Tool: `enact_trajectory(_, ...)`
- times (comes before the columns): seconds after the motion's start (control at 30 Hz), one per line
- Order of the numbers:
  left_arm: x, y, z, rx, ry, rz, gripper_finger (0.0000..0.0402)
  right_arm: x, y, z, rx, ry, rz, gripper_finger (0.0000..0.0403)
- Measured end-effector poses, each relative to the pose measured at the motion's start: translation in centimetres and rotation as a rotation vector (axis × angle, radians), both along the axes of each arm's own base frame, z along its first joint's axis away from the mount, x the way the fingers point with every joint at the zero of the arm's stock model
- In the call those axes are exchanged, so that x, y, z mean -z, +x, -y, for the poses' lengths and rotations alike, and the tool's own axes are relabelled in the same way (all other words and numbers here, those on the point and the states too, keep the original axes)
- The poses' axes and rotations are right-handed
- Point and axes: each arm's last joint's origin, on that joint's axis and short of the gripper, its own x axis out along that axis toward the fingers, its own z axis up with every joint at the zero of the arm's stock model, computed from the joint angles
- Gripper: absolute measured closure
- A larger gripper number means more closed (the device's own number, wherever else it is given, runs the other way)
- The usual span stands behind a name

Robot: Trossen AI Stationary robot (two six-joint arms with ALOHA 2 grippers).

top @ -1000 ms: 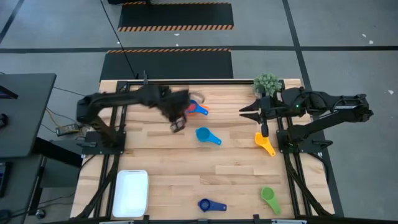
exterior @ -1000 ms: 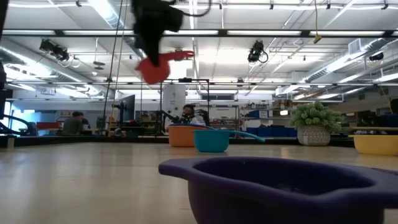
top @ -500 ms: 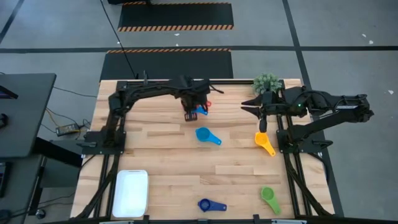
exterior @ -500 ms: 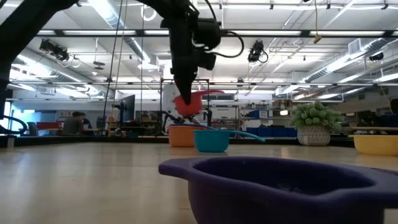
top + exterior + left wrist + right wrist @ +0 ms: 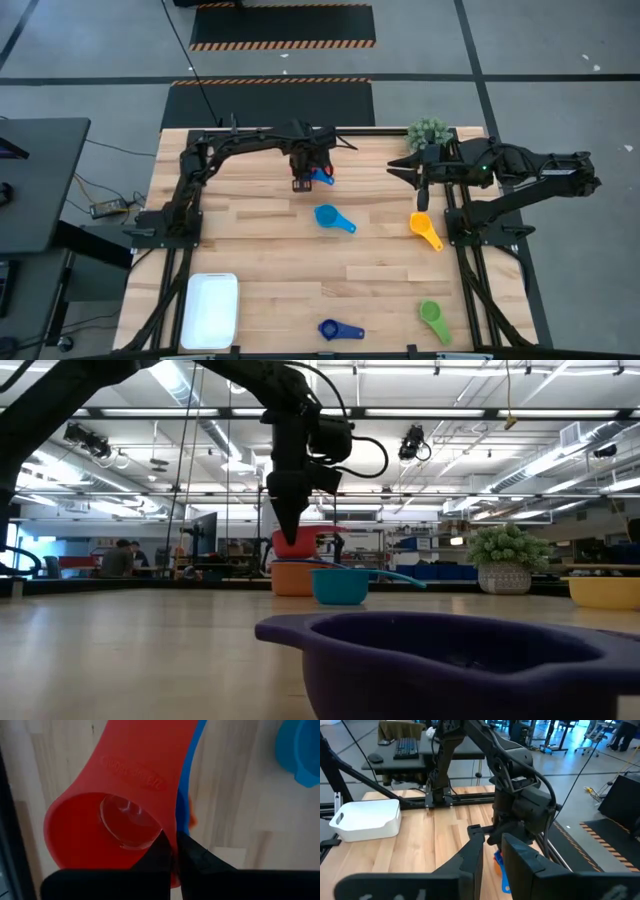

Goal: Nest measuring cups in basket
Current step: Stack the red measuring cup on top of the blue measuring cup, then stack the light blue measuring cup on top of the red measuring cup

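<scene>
Wooden table [image 5: 250, 230]: at its far middle, the left gripper [image 5: 288, 530] pinches a red cup's [image 5: 115, 830] rim over an orange cup [image 5: 293, 577]; the right gripper [image 5: 400, 172] hovers far right, jaws parted, empty.

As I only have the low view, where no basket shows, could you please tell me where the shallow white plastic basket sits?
Observer: The shallow white plastic basket sits at the table's near left corner, well apart from both arms.
Operator: Thank you. Do the left arm's jaws really grip what hangs under them?
Observer: Yes, the left wrist view shows them shut on the rim of the small red plastic measuring cup, with a blue handle just beneath it.
Operator: And the right arm, please?
Observer: It waits at the far right beside the small green potted plant, jaws open on nothing.
</scene>
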Motion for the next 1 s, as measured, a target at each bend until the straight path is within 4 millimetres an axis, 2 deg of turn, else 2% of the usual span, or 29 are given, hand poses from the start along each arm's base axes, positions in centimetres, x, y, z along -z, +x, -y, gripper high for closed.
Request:
enact_trajectory(0.07, 0.0, 0.0, -0.1, -0.003, -0.001, 0.006, 0.0387, 0.0, 0.0, 0.0, 0.0, 0.0, 0.0, 0.0326)
enact_trajectory(0.23, 0.0, 0.0, -0.1, -0.003, -0.002, 0.005, 0.034, 0.0, 0.0, 0.0, -0.001, -0.001, 0.0, 0.0326)
enact_trajectory(0.37, 0.0, 0.0, -0.1, -0.002, -0.003, 0.005, 0.0319, 0.0, 0.0, 0.0, -0.001, -0.001, 0.0, 0.0325)
enact_trajectory(0.73, -0.3, -0.5, 0.4, -0.054, -0.022, -0.032, 0.0318, 0.0, 0.0, 0.0, -0.002, -0.002, -0.001, 0.0325)
enact_trajectory(1.0, -2.9, -0.7, 1.5, -0.118, -0.084, 0.002, 0.0318, 0.1, 0.0, 0.1, 0.034, -0.005, -0.006, 0.0325)
